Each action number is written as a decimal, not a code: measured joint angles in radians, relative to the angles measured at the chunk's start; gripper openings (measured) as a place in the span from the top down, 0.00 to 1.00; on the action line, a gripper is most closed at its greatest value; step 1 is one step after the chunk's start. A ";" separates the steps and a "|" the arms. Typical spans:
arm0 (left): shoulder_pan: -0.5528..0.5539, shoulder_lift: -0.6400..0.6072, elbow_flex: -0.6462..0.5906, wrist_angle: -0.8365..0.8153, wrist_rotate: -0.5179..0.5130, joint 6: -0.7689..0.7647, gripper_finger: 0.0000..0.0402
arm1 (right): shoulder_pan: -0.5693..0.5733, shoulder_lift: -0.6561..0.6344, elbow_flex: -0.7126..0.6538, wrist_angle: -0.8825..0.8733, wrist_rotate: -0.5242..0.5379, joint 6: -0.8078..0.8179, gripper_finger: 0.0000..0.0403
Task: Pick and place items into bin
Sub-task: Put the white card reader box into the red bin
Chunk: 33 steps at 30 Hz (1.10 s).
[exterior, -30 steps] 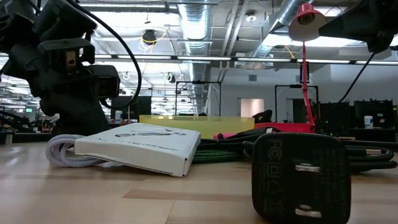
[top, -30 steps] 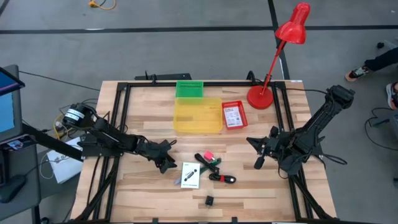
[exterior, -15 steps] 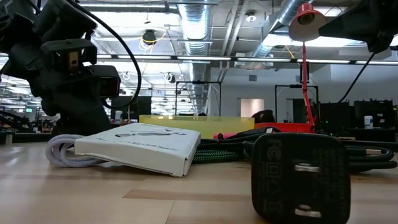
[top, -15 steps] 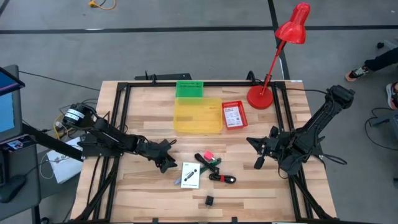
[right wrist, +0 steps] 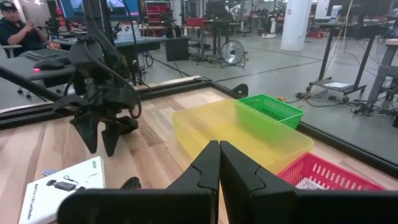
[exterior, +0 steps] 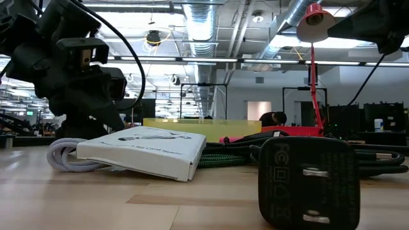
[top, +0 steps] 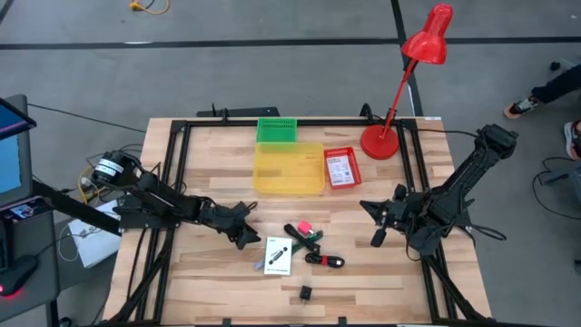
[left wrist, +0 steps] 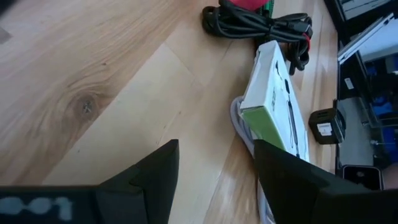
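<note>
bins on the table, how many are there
3, all at the table's far edge: a green bin farthest back, a yellow bin just in front of it, and a red bin beside the yellow one, toward the lamp.

Overhead and table-level cameras both take in the white box (top: 278,256) (exterior: 144,151).

Left arm comes in from 9 o'clock, stretched low across the table toward centre. Left gripper (top: 243,228) sits just above the surface, fingers (left wrist: 146,180) spread with a clear gap between them. Right arm enters from 3 o'clock, elbow raised, forearm angled back toward centre. Right gripper (top: 376,222) hangs off the table, fingers (right wrist: 205,168) pressed together, nothing between them.
</note>
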 joint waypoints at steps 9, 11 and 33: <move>0.006 0.000 0.000 0.005 -0.002 -0.036 0.39 | 0.000 0.000 0.000 0.000 -0.051 0.001 1.00; 0.008 0.000 0.001 0.008 -0.002 -0.042 0.39 | 0.000 0.000 0.000 0.000 -0.050 0.013 1.00; 0.020 0.005 0.124 -0.150 0.034 0.019 0.38 | 0.000 0.000 0.000 -0.007 -0.077 0.036 1.00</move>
